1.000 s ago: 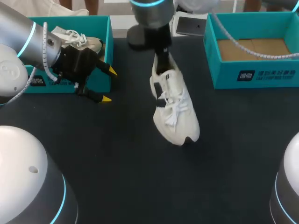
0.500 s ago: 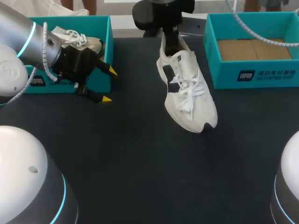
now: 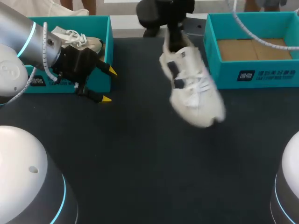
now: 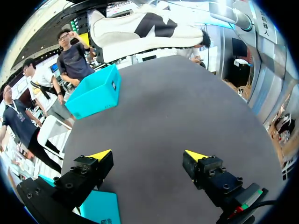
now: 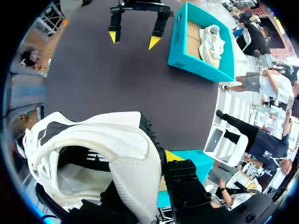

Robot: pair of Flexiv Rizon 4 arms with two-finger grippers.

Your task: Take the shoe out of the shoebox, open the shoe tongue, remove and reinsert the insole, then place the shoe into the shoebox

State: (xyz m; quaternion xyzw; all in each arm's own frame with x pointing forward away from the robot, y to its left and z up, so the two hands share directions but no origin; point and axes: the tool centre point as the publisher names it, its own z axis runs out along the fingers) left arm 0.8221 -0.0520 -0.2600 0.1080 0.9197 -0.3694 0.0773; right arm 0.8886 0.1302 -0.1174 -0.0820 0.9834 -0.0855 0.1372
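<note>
Currently the shoe point(image 3: 191, 88) hangs from your right gripper point(image 3: 174, 41), which is clamped on the heel collar. The right wrist view shows one yellow tip on the outside of the heel with the collar pinched against it. Long axis: heel high at the fingers toward the far edge, toe sloping down toward the near side and to the right, laces and tongue facing up at the head camera. It looks clear of the table point(image 3: 140, 154) and just beside the front wall of the right shoebox point(image 3: 261, 74), which holds only cardboard. Your left gripper point(image 3: 108, 85) sits well apart on the shoe's left, by the left shoebox point(image 3: 110, 44) with a second shoe point(image 3: 77, 39) inside; its fingers are spread wide with nothing between them. In the left wrist view the shoe lies ahead of those fingers, side-on and far off. Judgement: placing the shoe into the right shoebox comes next and the left arm is the free one.
</note>
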